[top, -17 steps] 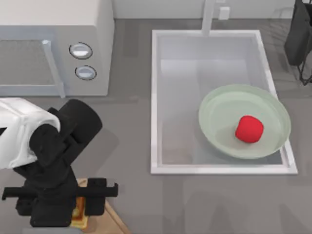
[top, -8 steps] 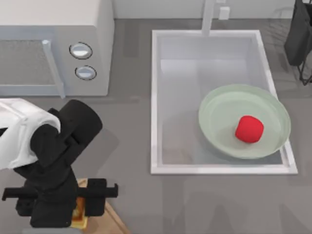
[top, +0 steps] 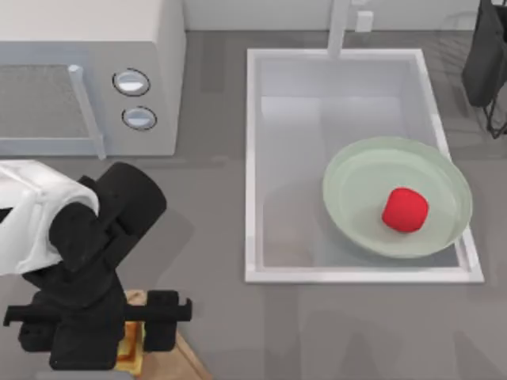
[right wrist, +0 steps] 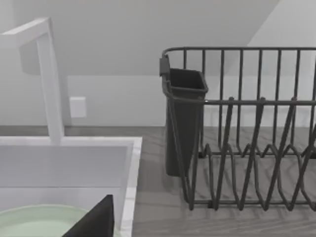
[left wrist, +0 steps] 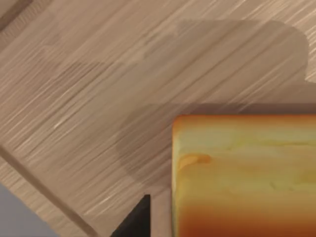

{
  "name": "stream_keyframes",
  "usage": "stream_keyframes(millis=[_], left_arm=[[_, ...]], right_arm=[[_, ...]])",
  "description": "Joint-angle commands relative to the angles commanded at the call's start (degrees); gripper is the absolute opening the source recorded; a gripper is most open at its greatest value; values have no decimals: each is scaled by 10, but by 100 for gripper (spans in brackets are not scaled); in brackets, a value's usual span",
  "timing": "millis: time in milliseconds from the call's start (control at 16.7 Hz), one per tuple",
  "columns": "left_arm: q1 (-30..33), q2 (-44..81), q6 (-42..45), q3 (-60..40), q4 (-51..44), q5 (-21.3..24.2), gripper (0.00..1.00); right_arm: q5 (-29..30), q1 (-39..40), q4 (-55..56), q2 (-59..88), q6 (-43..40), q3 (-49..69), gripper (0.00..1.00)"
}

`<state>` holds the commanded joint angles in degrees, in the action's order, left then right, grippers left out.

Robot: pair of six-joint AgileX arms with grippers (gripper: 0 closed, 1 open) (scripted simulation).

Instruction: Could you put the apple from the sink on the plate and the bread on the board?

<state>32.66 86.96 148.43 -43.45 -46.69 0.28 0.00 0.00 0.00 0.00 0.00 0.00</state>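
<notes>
My left pincer (top: 131, 336) has let go of the one golden-orange bread (left wrist: 244, 175) slice over the wooden board (left wrist: 98, 98) (brown crust edge showing), while one red apple (top: 405, 210) sits on the single green plate (top: 348, 170) in the sink (top: 252, 158).

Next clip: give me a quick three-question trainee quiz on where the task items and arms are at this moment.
1. True or false: the apple lies on the plate, which sits inside the sink.
2. What is the bread resting over? A) the microwave B) the board C) the dish rack
3. Which arm is at the bread, and where does it sit in the top view?

Key
1. True. The red fruit sits in the green dish, at the basin's near right corner.
2. B. The left wrist view shows wood grain under and around the slice.
3. The left gripper, at the near left of the table; the right arm is out of that view.
</notes>
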Motion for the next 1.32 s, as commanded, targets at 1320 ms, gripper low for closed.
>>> stream_keyframes(millis=[1320], left_arm=[[-15,-245,-459,44,194,-23,100]], right_arm=[[0,0,0,0,0,0,100]])
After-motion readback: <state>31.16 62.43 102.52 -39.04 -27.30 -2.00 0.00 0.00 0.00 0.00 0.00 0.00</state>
